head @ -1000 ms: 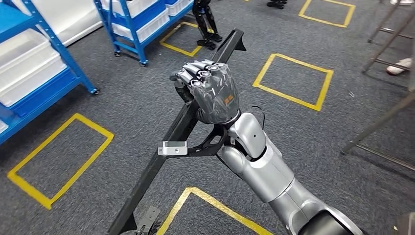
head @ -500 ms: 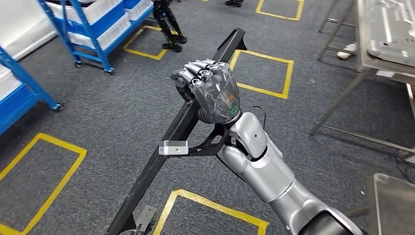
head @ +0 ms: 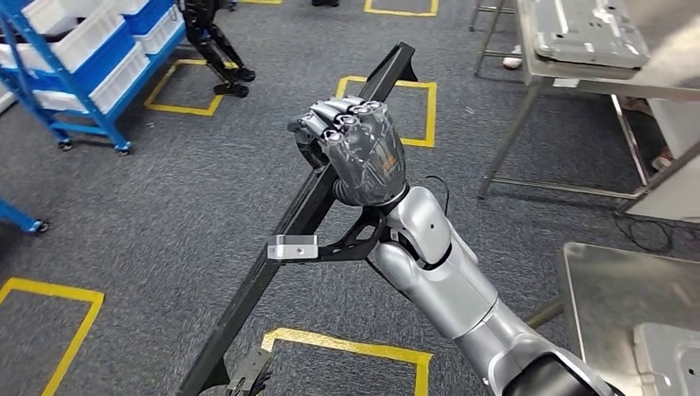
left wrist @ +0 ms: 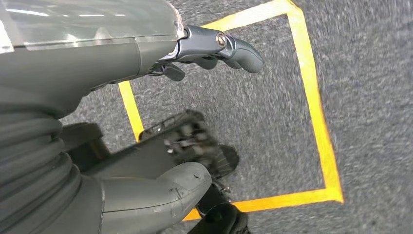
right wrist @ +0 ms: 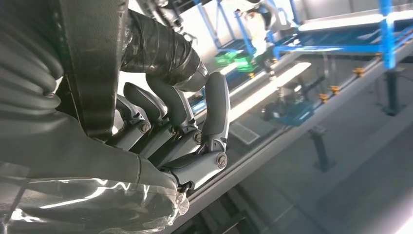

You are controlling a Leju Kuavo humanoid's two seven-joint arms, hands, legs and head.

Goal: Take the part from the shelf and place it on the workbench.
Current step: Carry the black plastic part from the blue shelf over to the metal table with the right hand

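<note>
1. The right robot hand [head: 355, 148] was raised in front of the body, its fingers [right wrist: 214, 112] curled tightly around the part [head: 289, 227], a long black bar.
2. The part ran slantwise from low near the robot's body up past the fist, its upper end [head: 394, 62] above the grey carpet floor [head: 165, 190], touching no surface.
3. A silver camera block [head: 293, 247] on a black bracket stuck out from the right wrist, just beside the bar.
4. The left robot hand [left wrist: 146, 58] hung over the carpet beside a yellow floor marking [left wrist: 316, 112]; its fingers were apart and it had hold of nothing.
5. A metal counter [head: 578, 74] stood ahead on the right with a flat grey panel [head: 586, 33] on its top, well apart from the part.
6. Another metal surface [head: 627, 289] lay close on the right.
7. A blue shelf [head: 82, 66] with white bins stood far to the left.
</note>
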